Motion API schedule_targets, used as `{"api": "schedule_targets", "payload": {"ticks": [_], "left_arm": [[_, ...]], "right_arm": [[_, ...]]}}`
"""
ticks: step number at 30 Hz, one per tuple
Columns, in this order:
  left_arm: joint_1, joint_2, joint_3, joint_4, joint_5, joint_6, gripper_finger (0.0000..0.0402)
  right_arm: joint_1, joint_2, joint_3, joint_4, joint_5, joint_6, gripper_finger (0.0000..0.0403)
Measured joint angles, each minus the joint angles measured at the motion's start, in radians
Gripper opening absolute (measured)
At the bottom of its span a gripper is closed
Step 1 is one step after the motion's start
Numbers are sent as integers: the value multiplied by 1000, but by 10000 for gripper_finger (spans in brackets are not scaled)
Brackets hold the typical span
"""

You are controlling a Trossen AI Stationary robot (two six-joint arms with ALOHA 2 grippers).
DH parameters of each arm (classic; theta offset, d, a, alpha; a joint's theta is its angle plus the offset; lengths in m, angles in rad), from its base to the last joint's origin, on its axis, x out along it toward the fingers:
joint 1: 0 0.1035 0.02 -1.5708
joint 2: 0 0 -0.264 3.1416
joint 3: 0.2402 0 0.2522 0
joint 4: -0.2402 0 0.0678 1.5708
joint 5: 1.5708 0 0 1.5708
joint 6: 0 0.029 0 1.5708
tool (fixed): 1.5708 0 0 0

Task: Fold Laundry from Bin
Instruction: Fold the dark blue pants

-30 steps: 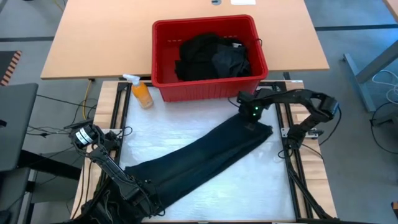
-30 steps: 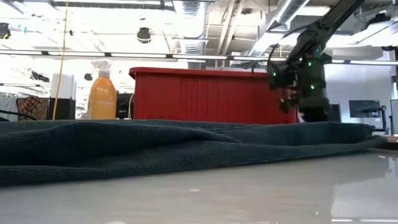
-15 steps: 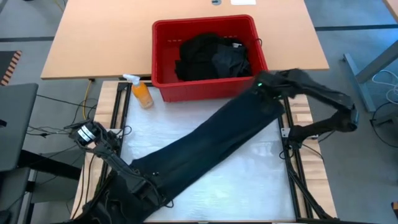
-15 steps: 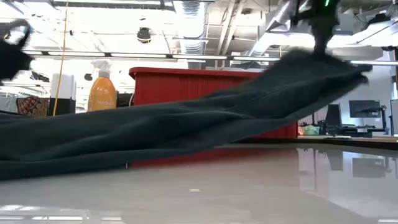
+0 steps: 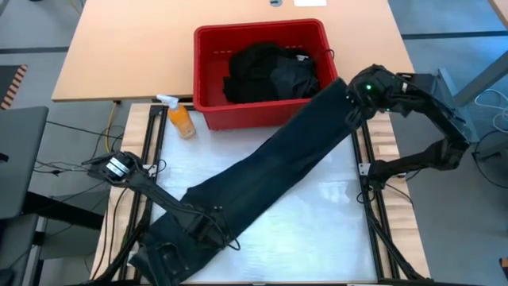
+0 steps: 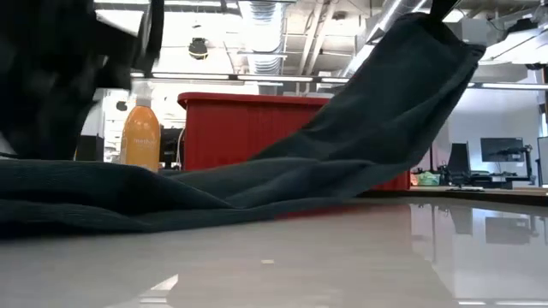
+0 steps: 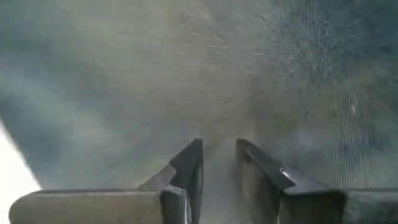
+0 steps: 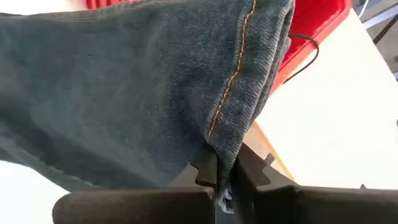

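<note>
One dark denim garment (image 5: 270, 179) with orange stitching is stretched diagonally across the white work surface (image 5: 333, 218), from beside the near right corner of the bin (image 5: 208, 79) down to the surface's near left part. Its upper end is pinched between the closed fingers of the right gripper (image 8: 221, 180) and is lifted clear of the surface, just right of the bin. Its lower end lies bunched under the left gripper (image 7: 217, 171), whose fingers are set slightly apart above the cloth with nothing between them. Further dark laundry (image 5: 270, 71) is heaped inside the bin. An orange spray bottle (image 5: 181, 117) is stood just left of the bin.
</note>
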Motion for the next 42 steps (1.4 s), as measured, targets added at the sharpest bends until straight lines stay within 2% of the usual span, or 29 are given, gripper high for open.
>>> {"api": "schedule_targets", "payload": {"ticks": [3, 5, 6, 10, 14, 17, 23, 29, 33, 38, 42], "left_arm": [[-1, -2, 84, -51, -133, 62, 91], [9, -3, 92, 36, -258, 132, 92], [22, -3, 85, 119, -285, 178, 91], [127, 17, 11, 422, -218, 341, 85], [242, 68, -20, 563, -219, 412, 75], [323, 105, -19, 668, -189, 459, 66], [437, 168, -17, 997, -35, 578, 46], [522, 238, -5, 1215, 26, 578, 31], [561, 311, 75, 1244, 84, 569, 23], [576, 426, 272, 1215, 142, 614, 22], [576, 449, 431, 991, 141, 712, 22]], "right_arm": [[2, 14, -1, 1, -4, -10, 36], [10, 20, -1, 3, -5, -22, 36], [12, 23, -1, 6, -5, -28, 36], [23, 27, 29, 7, -6, -65, 37], [22, 25, 123, 10, -30, -75, 37], [21, 25, 206, 21, -130, -92, 37], [21, 26, 338, 112, -353, -86, 37], [21, 63, 424, 238, -537, 66, 37], [22, 111, 460, 312, -639, 165, 37], [43, 169, 486, 428, -795, 227, 37], [79, 199, 492, 452, -812, 225, 37]]}}
